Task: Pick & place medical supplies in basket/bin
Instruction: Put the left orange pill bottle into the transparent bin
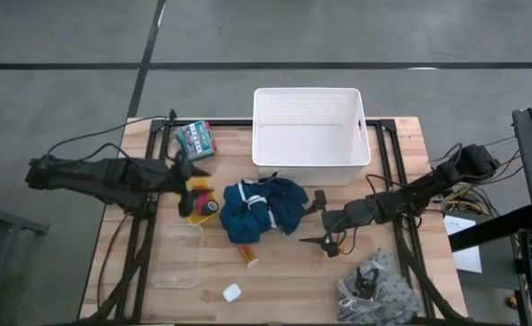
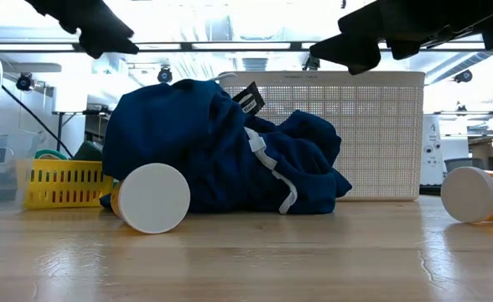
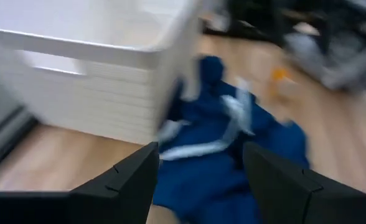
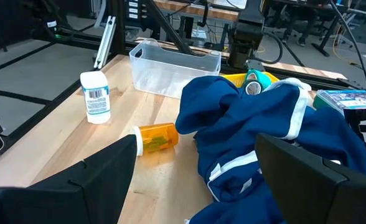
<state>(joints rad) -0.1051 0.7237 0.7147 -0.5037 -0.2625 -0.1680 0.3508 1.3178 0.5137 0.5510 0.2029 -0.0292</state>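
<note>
A dark blue garment [image 1: 261, 210] lies crumpled mid-table, in front of the white slotted tub [image 1: 309, 136]. An orange pill bottle [image 1: 248, 256] lies on its side near the garment's front edge. The yellow tray [image 1: 196, 195] with tape rolls sits left of the garment, and a clear box [image 1: 177, 254] stands nearer. A grey-white patterned cloth [image 1: 375, 288] lies at the front right. My left gripper [image 1: 196, 172] hovers open above the yellow tray, facing the garment [image 3: 220, 155]. My right gripper [image 1: 318, 220] hangs open just right of the garment [image 4: 264, 137], with nothing between its fingers.
A green patterned packet [image 1: 196, 138] lies at the far left. A small white labelled bottle [image 4: 96, 96] stands near the front edge beside the clear box [image 4: 170, 71]. In the low view a second white-capped orange bottle [image 2: 473, 195] lies at the right. Bare wood stretches along the front.
</note>
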